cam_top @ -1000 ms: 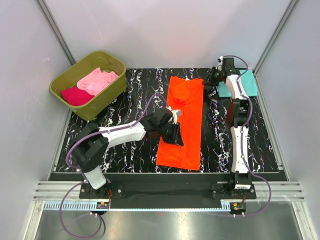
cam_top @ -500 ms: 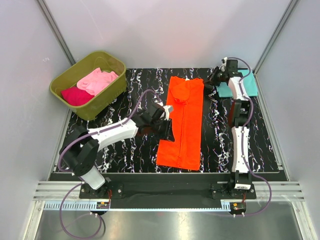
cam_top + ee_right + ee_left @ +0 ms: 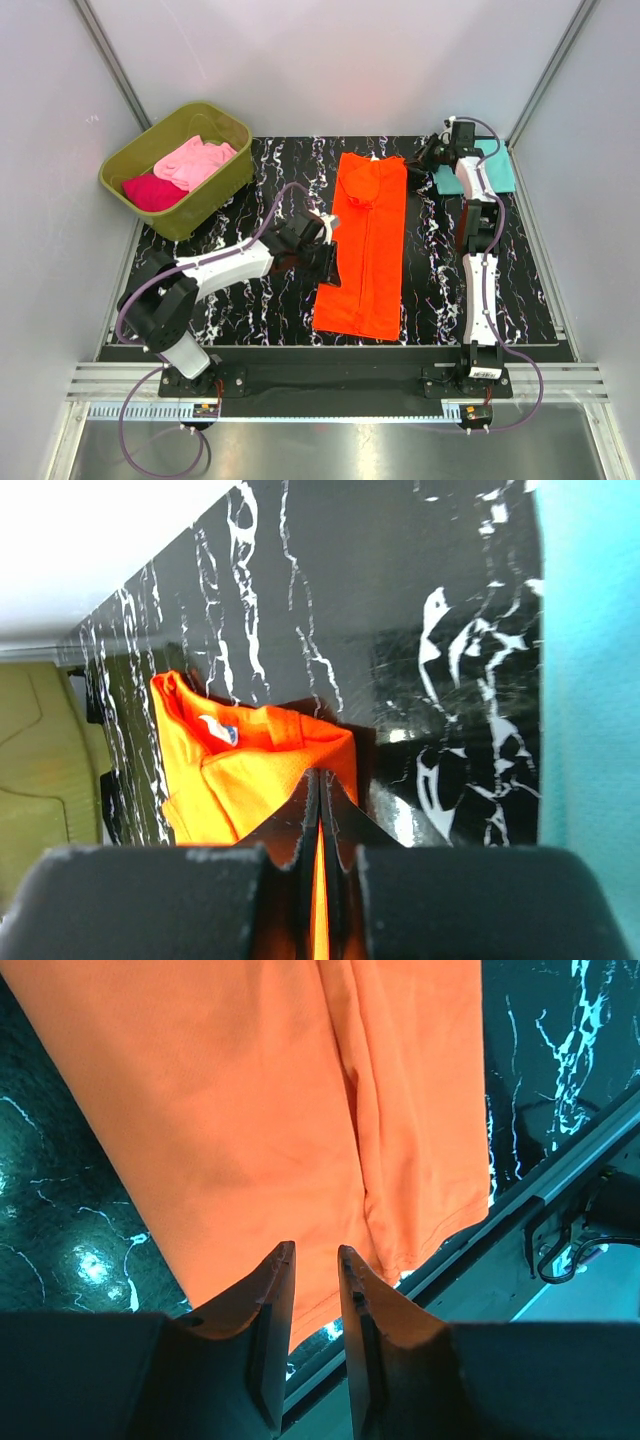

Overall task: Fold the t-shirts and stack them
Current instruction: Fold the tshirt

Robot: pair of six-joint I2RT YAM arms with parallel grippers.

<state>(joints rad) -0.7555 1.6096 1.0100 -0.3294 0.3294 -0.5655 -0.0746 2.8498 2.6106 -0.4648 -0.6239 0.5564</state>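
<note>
The right gripper (image 3: 320, 777) was pinched tight on the orange shirt (image 3: 368, 250) at its far right corner, a sliver of orange between the fingers. The left gripper (image 3: 315, 1255) stood slightly parted, empty, over the shirt's left edge. The shirt lay lengthwise mid-way across the table (image 3: 250, 180).

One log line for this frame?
orange shirt: flat, folded lengthwise | left gripper: slightly open over its left edge | right gripper: shut on its far-right corner
</note>
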